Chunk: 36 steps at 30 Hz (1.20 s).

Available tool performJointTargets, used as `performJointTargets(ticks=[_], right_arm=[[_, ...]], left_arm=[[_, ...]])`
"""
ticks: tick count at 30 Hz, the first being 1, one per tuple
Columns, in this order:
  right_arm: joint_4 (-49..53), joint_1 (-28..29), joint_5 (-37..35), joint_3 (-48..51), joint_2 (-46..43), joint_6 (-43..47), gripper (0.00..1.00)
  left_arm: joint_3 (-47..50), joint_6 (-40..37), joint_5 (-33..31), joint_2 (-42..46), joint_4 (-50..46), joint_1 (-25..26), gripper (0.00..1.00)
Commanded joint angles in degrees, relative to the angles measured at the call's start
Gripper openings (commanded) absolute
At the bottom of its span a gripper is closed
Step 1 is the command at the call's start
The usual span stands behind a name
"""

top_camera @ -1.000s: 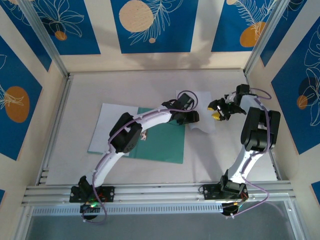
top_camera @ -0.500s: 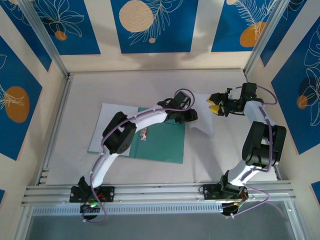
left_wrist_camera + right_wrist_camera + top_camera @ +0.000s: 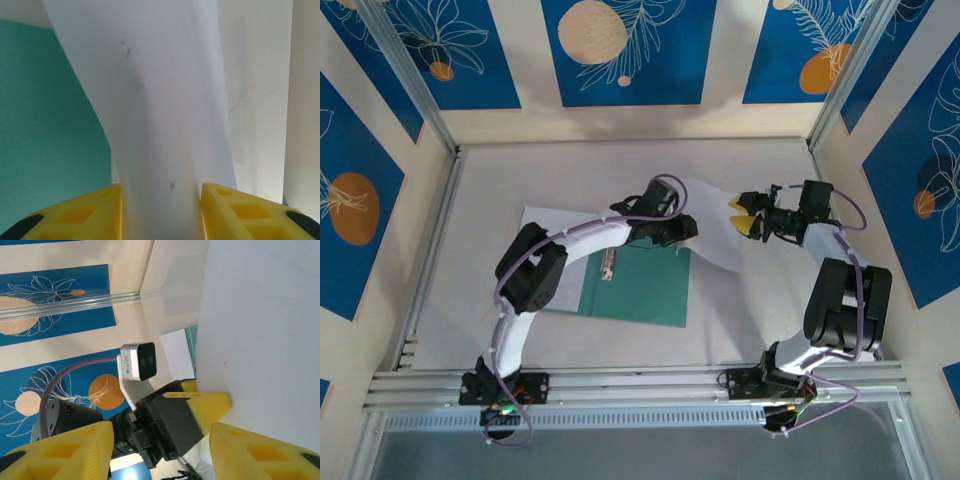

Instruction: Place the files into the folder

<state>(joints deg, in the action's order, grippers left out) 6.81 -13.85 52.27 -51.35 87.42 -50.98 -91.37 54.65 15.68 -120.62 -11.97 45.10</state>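
The left gripper (image 3: 682,228) was clamped on a white sheet (image 3: 715,225). From its own wrist camera the paper (image 3: 160,100) filled the space between the two yellow fingers (image 3: 75,217), bowed a little and touching both inner faces. From there the sheet rose clear of the table (image 3: 570,170) and curved off toward the right edge, throwing a shadow beneath it. The right gripper (image 3: 742,215) stood just beside the paper's right-hand border with its jaws apart and nothing between them. Through its own camera the gap (image 3: 160,435) framed the other arm's wrist, and the white paper (image 3: 265,315) spread above one finger (image 3: 260,450). I could not tell whether that finger touched the paper. The teal folder (image 3: 645,290) lay flat about the middle of the tabletop, a little toward the left and the near edge. The held sheet's gripped end hung over the folder's far right corner, where the teal showed beside the paper (image 3: 45,125). A second sheet (image 3: 525,255) lay flat, sticking out past the folder's left side toward the table's left edge, with the left arm stretched across above both.
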Motion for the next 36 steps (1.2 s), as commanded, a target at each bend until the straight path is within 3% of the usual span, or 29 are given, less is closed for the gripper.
performJointTargets(ticks=[1, 18, 28, 36], right_arm=[[-9.4, 0.7, 3.7, 3.1, -1.5, -8.1, 0.55], [-21.3, 6.3, 1.2, 13.2, -2.1, -16.8, 0.58], [-31.7, 10.6, -1.8, 20.2, 2.4, -21.2, 0.59], [-29.3, 11.3, -4.7, 22.8, 2.9, -17.5, 0.62]], left_arm=[[4.1, 0.9, 2.1, 4.8, 2.9, -1.2, 0.42], [23.2, 2.8, 3.4, 20.6, 7.8, -6.6, 0.41], [25.0, 3.2, 3.7, 22.9, 7.8, -7.8, 0.41], [24.6, 3.1, 3.5, 23.4, 6.9, -8.0, 0.41]])
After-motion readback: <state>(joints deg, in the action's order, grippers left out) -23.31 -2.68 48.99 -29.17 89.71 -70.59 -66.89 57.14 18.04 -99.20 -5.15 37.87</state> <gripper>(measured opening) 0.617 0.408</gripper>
